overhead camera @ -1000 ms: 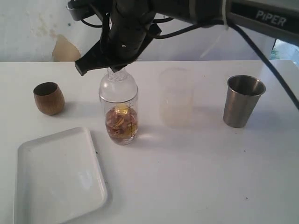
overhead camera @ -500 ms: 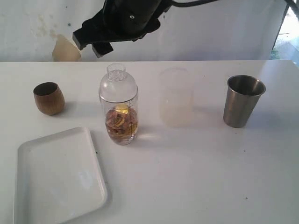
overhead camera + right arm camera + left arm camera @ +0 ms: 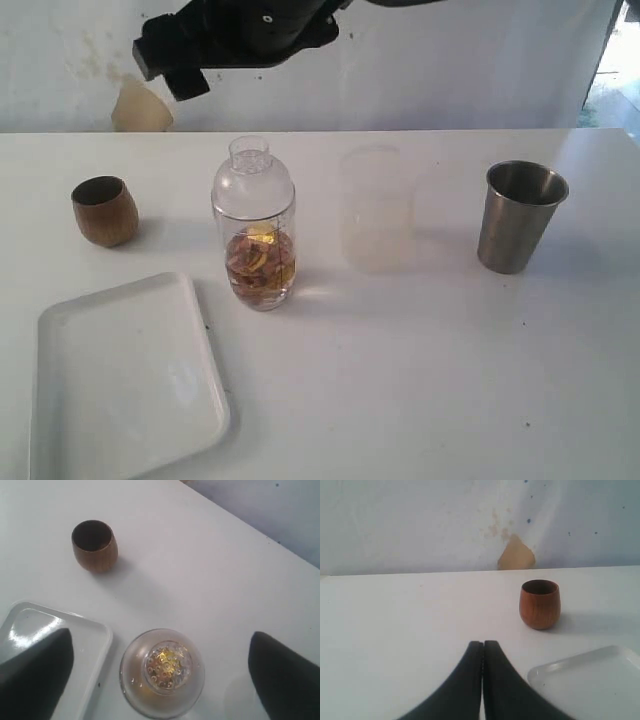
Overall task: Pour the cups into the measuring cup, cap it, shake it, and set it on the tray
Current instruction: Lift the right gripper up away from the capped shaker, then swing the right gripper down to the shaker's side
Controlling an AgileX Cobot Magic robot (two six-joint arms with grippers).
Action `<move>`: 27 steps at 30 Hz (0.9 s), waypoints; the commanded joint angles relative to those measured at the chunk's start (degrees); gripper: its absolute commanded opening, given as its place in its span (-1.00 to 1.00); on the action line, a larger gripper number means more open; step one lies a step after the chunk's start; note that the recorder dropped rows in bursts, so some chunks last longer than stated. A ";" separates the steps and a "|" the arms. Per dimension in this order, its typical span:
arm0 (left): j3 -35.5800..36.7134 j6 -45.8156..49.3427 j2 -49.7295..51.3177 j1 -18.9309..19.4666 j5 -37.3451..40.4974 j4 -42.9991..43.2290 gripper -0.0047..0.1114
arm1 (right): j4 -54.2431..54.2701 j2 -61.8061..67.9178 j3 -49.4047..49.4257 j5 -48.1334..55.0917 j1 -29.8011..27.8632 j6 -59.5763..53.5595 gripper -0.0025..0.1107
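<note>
Tall clear graduated plastic measuring cup (image 3: 254, 262), clear dome-shaped cap (image 3: 253, 187) fitted, on white worktop (image 3: 420, 360). Right gripper (image 3: 160, 637) above it, spread wide, empty. Left gripper (image 3: 483, 652) closed.

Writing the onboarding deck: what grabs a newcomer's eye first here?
The measuring cup stands in the middle of the table, with amber contents at its bottom and the clear domed cap on top. The right claw hangs open above it, holding nothing. The white tray lies front left, with the wooden cup behind it.
</note>
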 commanded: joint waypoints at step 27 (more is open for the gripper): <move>0.25 -0.09 -0.26 0.09 -0.31 0.10 -0.91 | -4.86 -14.70 36.13 -33.25 2.93 7.93 0.90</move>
